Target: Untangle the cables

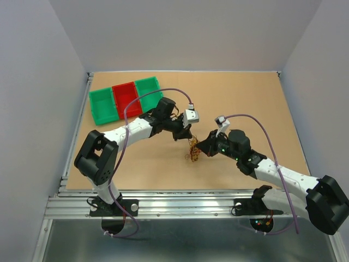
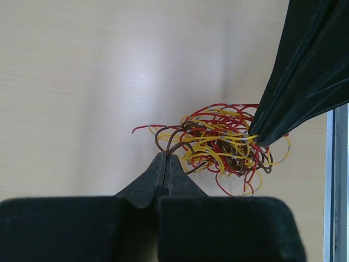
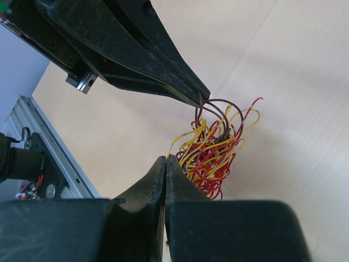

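Left claw (image 3: 203, 100) pinches cables (image 3: 210, 153); right claw (image 3: 165, 161) shut.

The cables (image 1: 192, 149) lie near the middle of the bench (image 1: 262, 98), between the left pincer (image 1: 188, 136) at their far-left side and the right pincer (image 1: 200, 147) just right of them, touching both tips. A row of bins (image 1: 124, 99) stands well apart, toward the far-left corner.

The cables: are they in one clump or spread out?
One clump: yellow, red and brown cables loop through each other in both wrist views.
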Robot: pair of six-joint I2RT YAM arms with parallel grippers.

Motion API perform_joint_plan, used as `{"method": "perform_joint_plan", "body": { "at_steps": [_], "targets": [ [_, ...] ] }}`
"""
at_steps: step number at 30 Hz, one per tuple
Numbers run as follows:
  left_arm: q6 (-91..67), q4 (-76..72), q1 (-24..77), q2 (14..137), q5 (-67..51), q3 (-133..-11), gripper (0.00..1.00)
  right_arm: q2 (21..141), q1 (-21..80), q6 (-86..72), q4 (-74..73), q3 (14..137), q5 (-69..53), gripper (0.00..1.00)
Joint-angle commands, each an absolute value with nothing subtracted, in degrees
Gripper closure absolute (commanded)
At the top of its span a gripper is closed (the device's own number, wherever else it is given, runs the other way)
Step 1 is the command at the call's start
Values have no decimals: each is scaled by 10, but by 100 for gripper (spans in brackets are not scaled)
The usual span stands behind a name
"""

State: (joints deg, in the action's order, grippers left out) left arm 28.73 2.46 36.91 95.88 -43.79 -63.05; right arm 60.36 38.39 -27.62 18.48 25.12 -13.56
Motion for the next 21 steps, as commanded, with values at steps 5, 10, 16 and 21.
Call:
{"method": "perform_joint_plan", "body": {
  "at_steps": [5,10,16,21],
  "targets": [
    [277,24,357,943,-448,-656,100,581,390,-278,190,272,-70,99],
    [200,-54,323,929,-343,-642,100,555,391,-310,167,245,67,99],
    [69,-133,194,919,-315,-642,100,486,390,-388,114,184,292,100],
    [43,-163,161,914,-314,-631,100,347,389,-417,72,137,371,99]
  ]
}}
